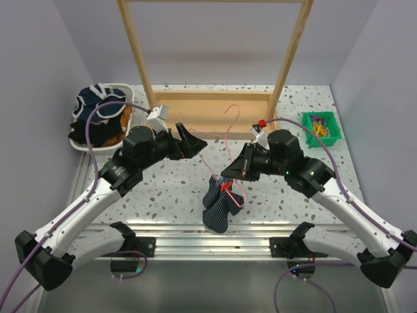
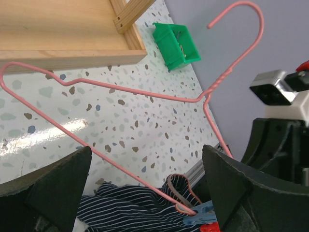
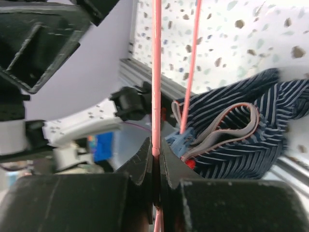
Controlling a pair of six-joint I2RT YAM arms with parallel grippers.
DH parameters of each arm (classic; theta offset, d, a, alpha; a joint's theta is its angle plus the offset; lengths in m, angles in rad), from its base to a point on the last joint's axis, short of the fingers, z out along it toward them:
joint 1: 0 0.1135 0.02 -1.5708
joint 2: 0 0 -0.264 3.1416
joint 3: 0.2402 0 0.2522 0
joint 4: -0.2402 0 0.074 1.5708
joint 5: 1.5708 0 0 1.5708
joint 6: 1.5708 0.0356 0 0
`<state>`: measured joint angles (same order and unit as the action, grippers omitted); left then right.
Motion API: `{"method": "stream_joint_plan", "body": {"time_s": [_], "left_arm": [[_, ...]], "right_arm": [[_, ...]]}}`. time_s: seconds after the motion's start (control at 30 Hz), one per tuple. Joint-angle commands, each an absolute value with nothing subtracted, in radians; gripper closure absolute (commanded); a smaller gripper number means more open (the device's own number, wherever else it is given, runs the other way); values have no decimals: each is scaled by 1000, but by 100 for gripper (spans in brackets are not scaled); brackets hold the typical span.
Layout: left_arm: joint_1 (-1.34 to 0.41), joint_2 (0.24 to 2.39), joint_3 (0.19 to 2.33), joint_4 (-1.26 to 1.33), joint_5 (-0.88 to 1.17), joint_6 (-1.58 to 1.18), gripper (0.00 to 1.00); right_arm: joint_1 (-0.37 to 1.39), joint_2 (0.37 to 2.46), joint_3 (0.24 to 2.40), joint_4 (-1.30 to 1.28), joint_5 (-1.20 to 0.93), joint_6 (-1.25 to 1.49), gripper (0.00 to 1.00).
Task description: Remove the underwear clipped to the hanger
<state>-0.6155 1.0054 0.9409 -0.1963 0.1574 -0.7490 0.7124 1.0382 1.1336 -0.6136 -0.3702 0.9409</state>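
The right gripper [image 1: 232, 171] is clamped shut on the hanger [image 1: 227, 135], and the right wrist view shows why. The pink wire runs straight up out of the pinched fingertips, so the whole hanger is carried off the table [image 1: 169, 189], hook pointing toward the top of the picture. That leaves the underwear [image 1: 216, 206] dangling free at lower centre of the overhead view, just above the near rail, hanging from the clip [image 1: 226, 186]. The left gripper [image 1: 194, 139] sits left of centre, jaws spread wide and empty, aimed across at the hanger. By the look of it, it is lined up to take the wire so that the other arm can let go. Its wrist camera catches the striped cloth only at the bottom edge, cut off there and flanked by the two dark fingers [image 2: 58, 186]. The clip is hard to read: blue and red pieces show, but one peg or two cannot be told. How much cloth it bites is hidden in the folds.
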Motion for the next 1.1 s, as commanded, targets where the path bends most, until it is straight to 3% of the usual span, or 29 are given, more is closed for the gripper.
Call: {"method": "stream_joint_plan", "body": {"time_s": [0.0, 0.3, 0.47, 0.6, 0.83, 1.07], "left_arm": [[-615, 976, 976, -184, 115, -847, 0], [-615, 943, 902, -272, 206, -893, 0], [-615, 950, 919, -327, 83, -873, 0], [-615, 951, 965, -169, 70, -832, 0], [-611, 1084, 1097, -224, 89, -974, 0], [-609, 1066, 1040, -132, 93, -1244, 0]], "right_arm": [[713, 948, 1001, -253, -405, 1195, 100], [713, 897, 828, -10, -376, 1233, 100], [716, 960, 1041, -306, -410, 929, 100], [715, 1072, 1181, -622, -486, 712, 100], [716, 1036, 1172, -692, -446, 585, 100], [718, 965, 1097, -658, -387, 542, 100]]}}
